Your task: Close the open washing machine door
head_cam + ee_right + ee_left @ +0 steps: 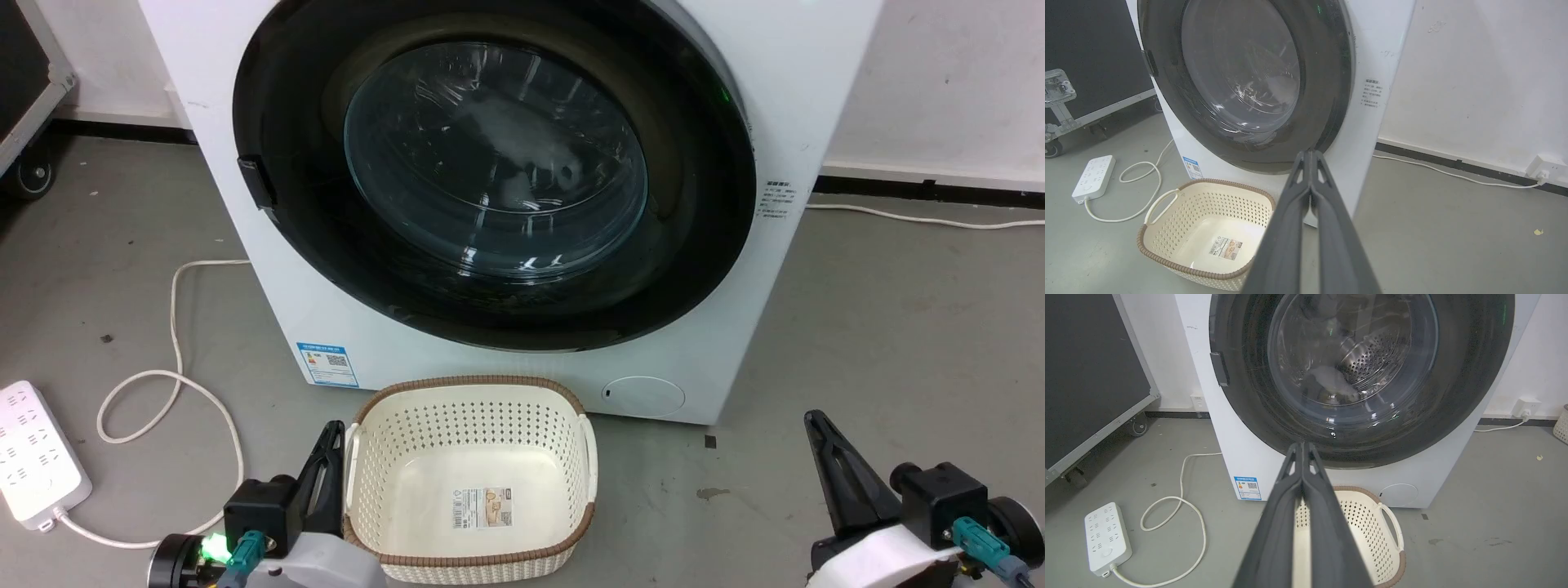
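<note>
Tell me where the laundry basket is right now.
In the head view the laundry basket stands on the floor at bottom centre, right before the washing machine, with the left gripper beside its left rim.

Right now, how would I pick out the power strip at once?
Find the big white washing machine. On the grey floor to its left, a looping white cable ends at the power strip. Unlike the cream perforated basket nearby, it is a flat white block with rows of sockets.

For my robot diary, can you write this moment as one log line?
door: looks shut | left tool: shut, empty | right tool: shut, empty | basket: empty
</note>
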### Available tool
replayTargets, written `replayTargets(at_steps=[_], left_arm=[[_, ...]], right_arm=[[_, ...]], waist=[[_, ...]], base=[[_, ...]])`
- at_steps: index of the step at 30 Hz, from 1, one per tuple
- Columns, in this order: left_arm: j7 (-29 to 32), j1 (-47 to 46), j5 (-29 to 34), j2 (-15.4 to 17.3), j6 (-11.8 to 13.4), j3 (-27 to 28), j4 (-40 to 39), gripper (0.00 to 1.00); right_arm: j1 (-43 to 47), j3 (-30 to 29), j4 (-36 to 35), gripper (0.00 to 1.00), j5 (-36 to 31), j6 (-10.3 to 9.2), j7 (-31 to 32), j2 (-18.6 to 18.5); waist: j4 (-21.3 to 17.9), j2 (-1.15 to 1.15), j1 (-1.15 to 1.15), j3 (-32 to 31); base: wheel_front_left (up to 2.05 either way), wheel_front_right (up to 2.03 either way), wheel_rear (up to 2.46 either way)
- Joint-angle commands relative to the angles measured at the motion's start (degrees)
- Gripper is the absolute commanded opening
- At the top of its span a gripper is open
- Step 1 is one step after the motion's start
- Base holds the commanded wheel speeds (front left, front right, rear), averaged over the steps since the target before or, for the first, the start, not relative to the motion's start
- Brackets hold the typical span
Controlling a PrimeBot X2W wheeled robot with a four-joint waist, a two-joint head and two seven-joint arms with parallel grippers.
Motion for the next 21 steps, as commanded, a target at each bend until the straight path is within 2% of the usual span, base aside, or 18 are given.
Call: replayTargets(at_steps=[1,21], left_arm=[[0.42,-0.69,0.64,-0.04,0.31,0.31,-0.34,0.00],[2.64,-1.08,1.65,-0.07,0.76,1.31,-1.41,0.00]], right_arm=[[-0.89,0.10,-0.33,0.00,-0.30,-0.03,0.47,0.32],[-1.38,0.45,-0.43,0.00,-0.61,-0.04,2.71,0.40]], waist=[[-0.03,0.00,0.00,0.02],[-0.40,0.00,0.00,0.20]], base=[[0.00,0.00,0.00],[0.00,0.00,0.00]])
